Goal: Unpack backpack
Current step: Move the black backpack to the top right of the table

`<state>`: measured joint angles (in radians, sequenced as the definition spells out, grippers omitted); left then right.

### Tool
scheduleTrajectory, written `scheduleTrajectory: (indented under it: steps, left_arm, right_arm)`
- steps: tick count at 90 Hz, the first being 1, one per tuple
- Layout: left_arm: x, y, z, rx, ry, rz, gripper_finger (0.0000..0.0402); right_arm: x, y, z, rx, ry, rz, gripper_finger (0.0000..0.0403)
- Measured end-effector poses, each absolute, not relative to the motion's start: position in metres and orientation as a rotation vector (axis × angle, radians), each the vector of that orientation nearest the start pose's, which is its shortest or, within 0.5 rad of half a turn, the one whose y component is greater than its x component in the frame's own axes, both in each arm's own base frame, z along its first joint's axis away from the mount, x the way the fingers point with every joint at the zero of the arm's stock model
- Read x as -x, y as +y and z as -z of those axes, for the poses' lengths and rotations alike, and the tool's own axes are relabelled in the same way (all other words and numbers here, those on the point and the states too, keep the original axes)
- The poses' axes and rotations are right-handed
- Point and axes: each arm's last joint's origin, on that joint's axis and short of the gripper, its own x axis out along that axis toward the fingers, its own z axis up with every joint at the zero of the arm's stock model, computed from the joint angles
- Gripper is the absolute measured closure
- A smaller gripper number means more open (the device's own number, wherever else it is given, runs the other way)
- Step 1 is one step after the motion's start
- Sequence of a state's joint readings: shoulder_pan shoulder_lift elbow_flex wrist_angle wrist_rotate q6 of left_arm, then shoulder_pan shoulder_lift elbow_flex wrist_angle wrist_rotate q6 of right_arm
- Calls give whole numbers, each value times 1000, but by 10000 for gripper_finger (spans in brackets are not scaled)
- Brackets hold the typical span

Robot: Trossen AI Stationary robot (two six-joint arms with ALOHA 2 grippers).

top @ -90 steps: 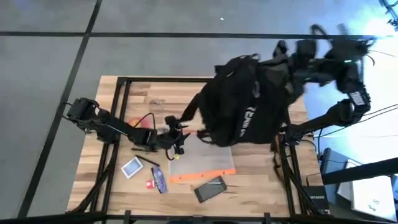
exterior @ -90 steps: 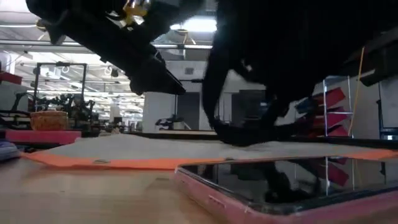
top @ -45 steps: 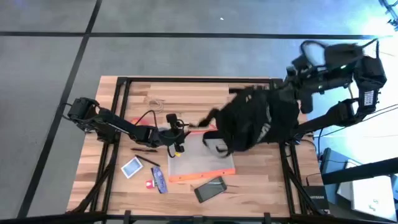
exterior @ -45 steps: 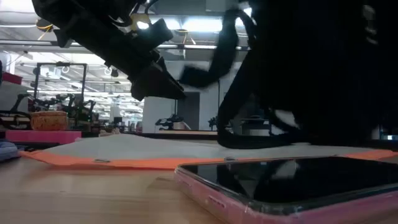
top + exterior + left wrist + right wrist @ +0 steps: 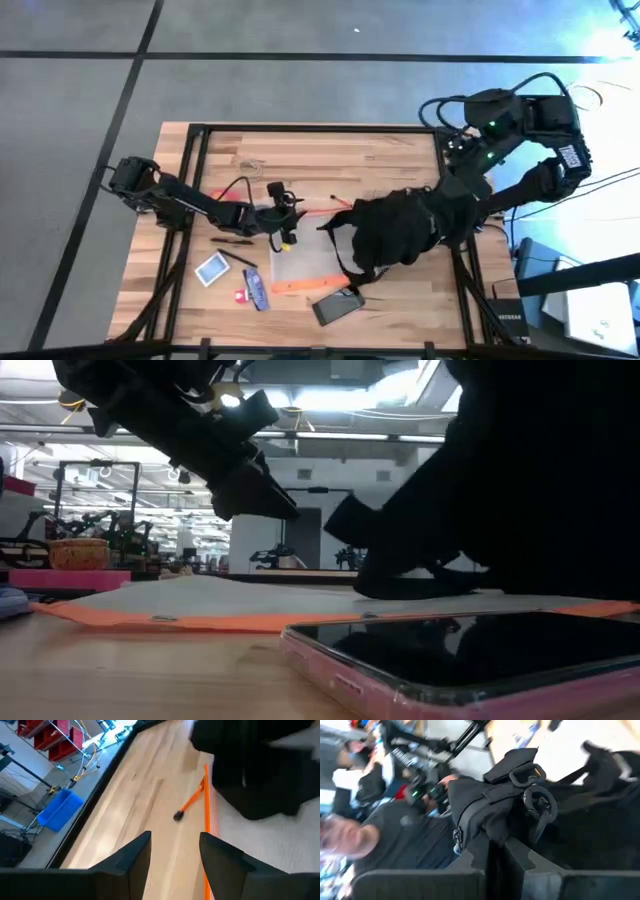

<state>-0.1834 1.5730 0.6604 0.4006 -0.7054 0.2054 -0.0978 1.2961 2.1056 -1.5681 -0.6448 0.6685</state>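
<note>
backpack [image 5: 540,470] cut off by low view's edge, person [image 5: 385,835] blurred in right wrist view

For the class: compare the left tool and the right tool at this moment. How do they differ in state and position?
The left tool is open and holds nothing; the right tool is shut on the backpack. The left tool hovers beside the orange-edged mat mid-table; the right tool is at the table's right edge. Both are dark and two-fingered.

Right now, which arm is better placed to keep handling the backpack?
Right. Its gripper is shut on the backpack at the table's right side. The left gripper hangs open beside the bag, over the mesh pouch, holding nothing.
</note>
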Motion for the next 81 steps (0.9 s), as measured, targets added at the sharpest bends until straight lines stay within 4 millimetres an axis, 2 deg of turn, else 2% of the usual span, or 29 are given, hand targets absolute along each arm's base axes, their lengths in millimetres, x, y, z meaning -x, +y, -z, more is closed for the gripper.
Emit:
scheduleTrajectory:
  steps: [11,27,41,47,55,66,81]
  left_arm:
    - [-302,-30,-176,-338,393,-451,248]
    - [-309,-24,-189,-324,258,-369,248]
    - [-316,-5,-202,-168,40,-443,248]
    - [-322,7,-203,-80,-55,-408,248]
    - [-338,15,-197,-52,-67,-288,248]
    - [-367,20,-188,2,-66,-267,248]
    - [-410,15,-171,58,-66,-220,248]
  right_arm:
    - [-138,9,-516,-921,905,-400,393]
    - [-134,22,-526,-995,940,-568,393]
    - [-114,27,-540,-1036,912,-560,393]
    - [-110,27,-544,-1051,890,-525,393]
    - [-108,29,-549,-1031,839,-511,393]
    - [-109,29,-554,-977,766,-523,393]
    - [-129,29,-555,-794,652,-508,393]
